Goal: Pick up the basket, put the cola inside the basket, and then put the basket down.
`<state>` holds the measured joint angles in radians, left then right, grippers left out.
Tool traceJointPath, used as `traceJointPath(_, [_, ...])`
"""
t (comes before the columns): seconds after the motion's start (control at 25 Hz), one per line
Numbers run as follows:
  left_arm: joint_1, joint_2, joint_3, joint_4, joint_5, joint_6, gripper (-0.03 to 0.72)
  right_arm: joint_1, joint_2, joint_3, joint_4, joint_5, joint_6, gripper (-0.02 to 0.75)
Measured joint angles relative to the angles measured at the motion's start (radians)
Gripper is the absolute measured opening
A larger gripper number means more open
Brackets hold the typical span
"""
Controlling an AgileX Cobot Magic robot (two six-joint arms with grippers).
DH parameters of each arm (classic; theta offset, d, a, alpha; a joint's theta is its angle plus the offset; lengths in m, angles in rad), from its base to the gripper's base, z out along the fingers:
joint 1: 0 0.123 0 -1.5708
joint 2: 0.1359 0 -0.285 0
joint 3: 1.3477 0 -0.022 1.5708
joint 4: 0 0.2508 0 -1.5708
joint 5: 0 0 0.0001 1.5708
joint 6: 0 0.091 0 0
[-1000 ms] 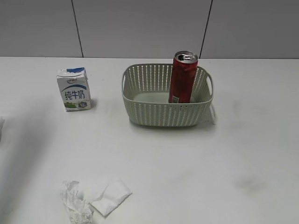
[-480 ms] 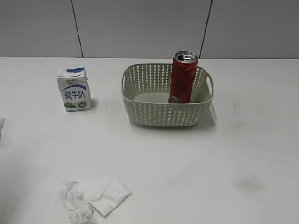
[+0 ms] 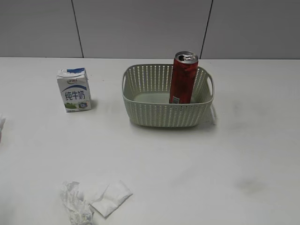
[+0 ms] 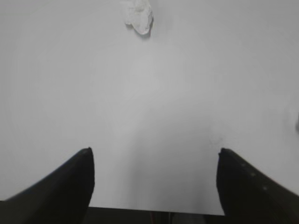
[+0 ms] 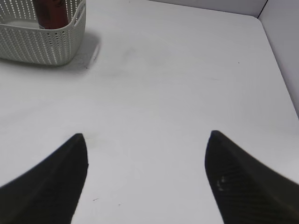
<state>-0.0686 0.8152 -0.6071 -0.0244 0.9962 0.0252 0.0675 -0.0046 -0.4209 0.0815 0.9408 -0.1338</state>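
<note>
The tall slim red cola can [image 3: 183, 78] stands upright inside the pale green perforated plastic basket [image 3: 166, 114], which sits on the white bench [image 3: 197, 168]. The right pincer [image 5: 146, 161] is spread wide and empty, basket well off to its upper left. The left pincer [image 4: 154, 163] is also wide open, with crumpled white tissue [image 4: 137, 15] far ahead of it.

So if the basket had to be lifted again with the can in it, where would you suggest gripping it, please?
I'd grip the basket at its right cut-out handle, coming from above with the right gripper, which is open and on that side. The rim there is thin enough to pinch, and the upright cola stands close by, so lift level and slowly.
</note>
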Motion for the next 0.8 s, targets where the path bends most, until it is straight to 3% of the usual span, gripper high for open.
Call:
traceJointPath(0.24, [0.0,-0.172,0.085,-0.015,0.015,0.001,0.594,0.0,0.0,0.0,-0.001,0.0,0.001,0.592])
traceJointPath(0.8, [0.0,-0.58,0.102,-0.023,0.029,0.001,0.586,0.0,0.0,0.0,0.002,0.0,0.001,0.59])
